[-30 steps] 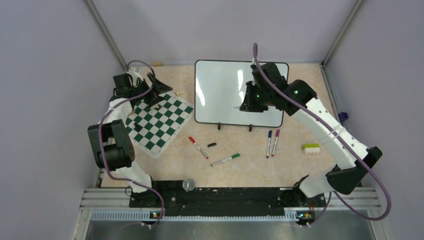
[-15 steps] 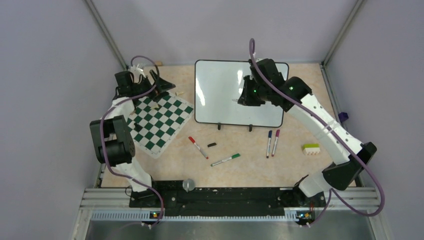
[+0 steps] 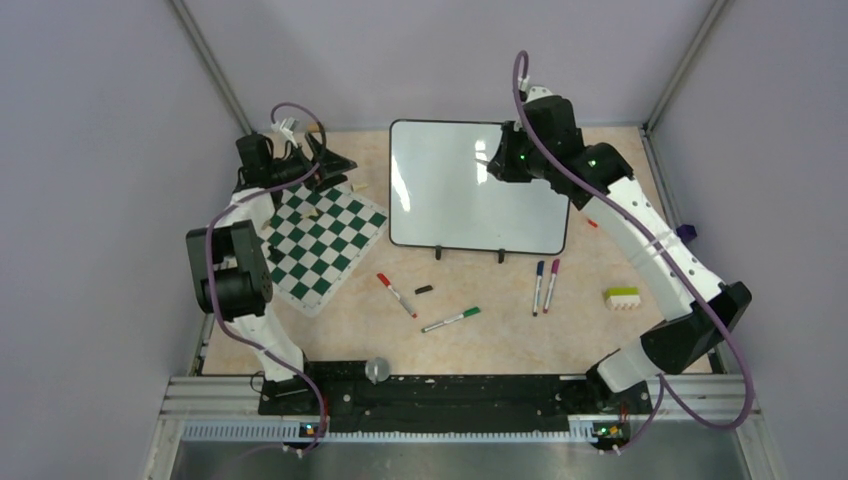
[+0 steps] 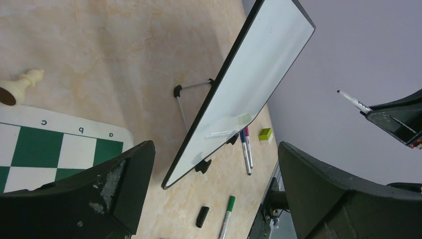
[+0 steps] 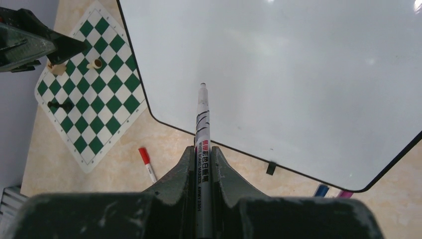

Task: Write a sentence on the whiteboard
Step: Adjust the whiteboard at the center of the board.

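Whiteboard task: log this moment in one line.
whiteboard: blank, no sentence yet | right hand: shut on uncapped marker, tip off board | left hand: open, empty, by chess mat far corner

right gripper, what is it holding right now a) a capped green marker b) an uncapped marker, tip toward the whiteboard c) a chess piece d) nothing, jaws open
B: in the right wrist view the right gripper is shut on a marker whose bare tip points out over the blank whiteboard.
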Motion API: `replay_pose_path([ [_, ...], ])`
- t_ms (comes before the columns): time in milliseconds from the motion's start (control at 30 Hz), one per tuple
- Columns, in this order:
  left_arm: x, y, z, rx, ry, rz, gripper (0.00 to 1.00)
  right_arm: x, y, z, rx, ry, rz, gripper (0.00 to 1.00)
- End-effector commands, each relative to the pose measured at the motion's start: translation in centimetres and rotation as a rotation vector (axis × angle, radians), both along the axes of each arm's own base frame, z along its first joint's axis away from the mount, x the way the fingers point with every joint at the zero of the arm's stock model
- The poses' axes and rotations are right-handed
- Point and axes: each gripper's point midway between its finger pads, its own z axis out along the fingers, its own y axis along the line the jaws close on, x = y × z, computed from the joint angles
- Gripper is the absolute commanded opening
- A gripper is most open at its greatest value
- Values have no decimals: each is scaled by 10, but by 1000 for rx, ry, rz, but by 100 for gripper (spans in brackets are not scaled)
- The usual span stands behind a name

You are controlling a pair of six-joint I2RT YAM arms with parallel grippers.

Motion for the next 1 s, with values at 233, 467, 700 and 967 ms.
replay_pose_path([
  [233, 15, -19, 4, -21, -140, -3, 99, 22, -17, 25, 42, -174, 34, 0],
  [467, 9, -45, 23, -146, -377, -112, 99, 19, -21, 30, 27, -196, 54, 0],
  [700, 3, -61, 15, -184, -543, -154, 69, 21, -14, 26, 57, -193, 71, 0],
  [967, 10, -74, -8, -175, -434, -209, 55, 26, -8, 20, 81, -176, 70, 0],
])
